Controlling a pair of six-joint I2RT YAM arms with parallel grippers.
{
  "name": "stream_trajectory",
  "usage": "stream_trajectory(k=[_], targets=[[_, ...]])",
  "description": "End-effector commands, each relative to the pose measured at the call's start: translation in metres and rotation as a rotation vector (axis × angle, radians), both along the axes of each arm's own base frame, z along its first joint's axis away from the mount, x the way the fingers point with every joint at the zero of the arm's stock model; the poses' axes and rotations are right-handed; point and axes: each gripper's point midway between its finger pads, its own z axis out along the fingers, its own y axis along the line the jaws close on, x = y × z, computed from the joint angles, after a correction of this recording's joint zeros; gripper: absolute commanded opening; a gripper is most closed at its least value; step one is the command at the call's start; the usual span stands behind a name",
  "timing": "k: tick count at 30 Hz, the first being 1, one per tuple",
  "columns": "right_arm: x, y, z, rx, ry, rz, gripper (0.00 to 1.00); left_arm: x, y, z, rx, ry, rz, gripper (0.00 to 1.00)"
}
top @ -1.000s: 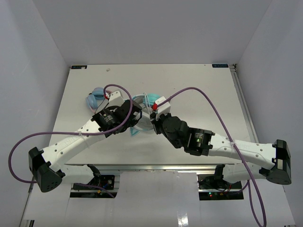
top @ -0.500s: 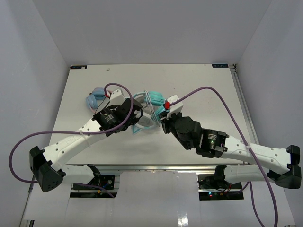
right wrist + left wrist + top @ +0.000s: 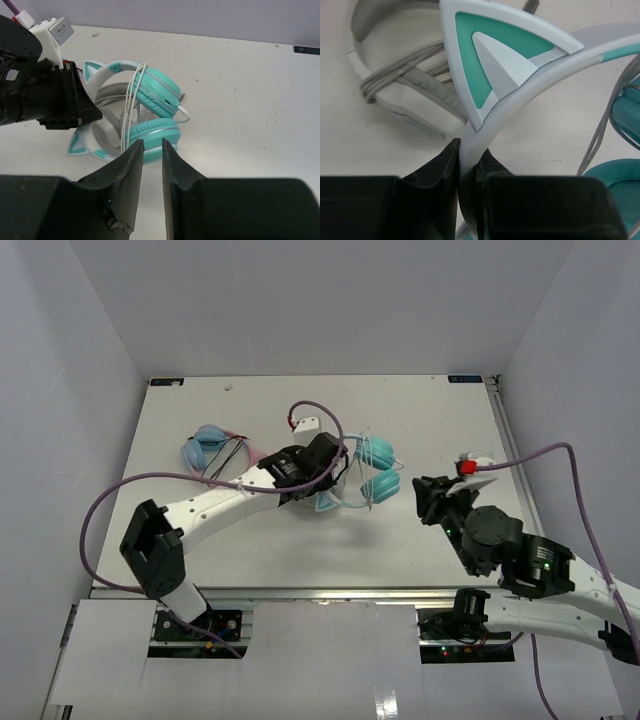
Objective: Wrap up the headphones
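The teal headphones [image 3: 378, 453] hang above the table's middle, ear cups to the right, with the whitish cable [image 3: 131, 95] looped over the headband and cups. My left gripper [image 3: 328, 480] is shut on the pale headband [image 3: 520, 80] just below a cat-ear point [image 3: 490, 55]. In the right wrist view the headphones [image 3: 155, 90] are ahead of my right gripper [image 3: 152, 145]. Its jaws stand a little apart with nothing between them. In the top view my right gripper [image 3: 424, 500] is to the right of the cups, clear of them.
Grey-white headphones [image 3: 405, 95] with a wound cable lie to the left of the teal ones, partly under them. Light-blue-and-pink headphones [image 3: 205, 447] with a dark cable sit at the left. The table's right edge [image 3: 510, 470] runs under the right arm.
My right arm has pulled back to the right, away from the headphones. My left arm has stretched right, carrying the teal headphones that way.
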Motion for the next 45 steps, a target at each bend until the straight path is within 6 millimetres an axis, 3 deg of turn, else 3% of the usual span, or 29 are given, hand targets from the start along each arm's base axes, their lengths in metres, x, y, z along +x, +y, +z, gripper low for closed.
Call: stream_trajectory(k=[1,7,15,23,36,45], targets=[[0.001,-0.049,-0.002,0.104,-0.018,-0.156,0.28,0.023,-0.063,0.037,-0.105,-0.112,-0.105,0.00],[-0.003,-0.062,-0.002,0.167,-0.022,-0.162,0.27,0.033,-0.122,0.002,-0.046,-0.084,-0.196,0.00],[0.001,-0.056,-0.012,0.110,-0.006,-0.189,0.28,0.039,-0.165,-0.046,-0.014,-0.033,-0.245,0.00],[0.004,-0.056,-0.022,0.085,-0.001,-0.225,0.29,0.046,-0.176,-0.077,0.014,-0.008,-0.244,0.00],[0.007,-0.061,-0.034,0.079,-0.002,-0.288,0.31,0.047,-0.177,-0.096,0.022,0.016,-0.242,0.00],[0.007,-0.062,-0.033,0.082,-0.003,-0.287,0.32,0.047,-0.172,-0.110,0.022,0.050,-0.257,0.18]])
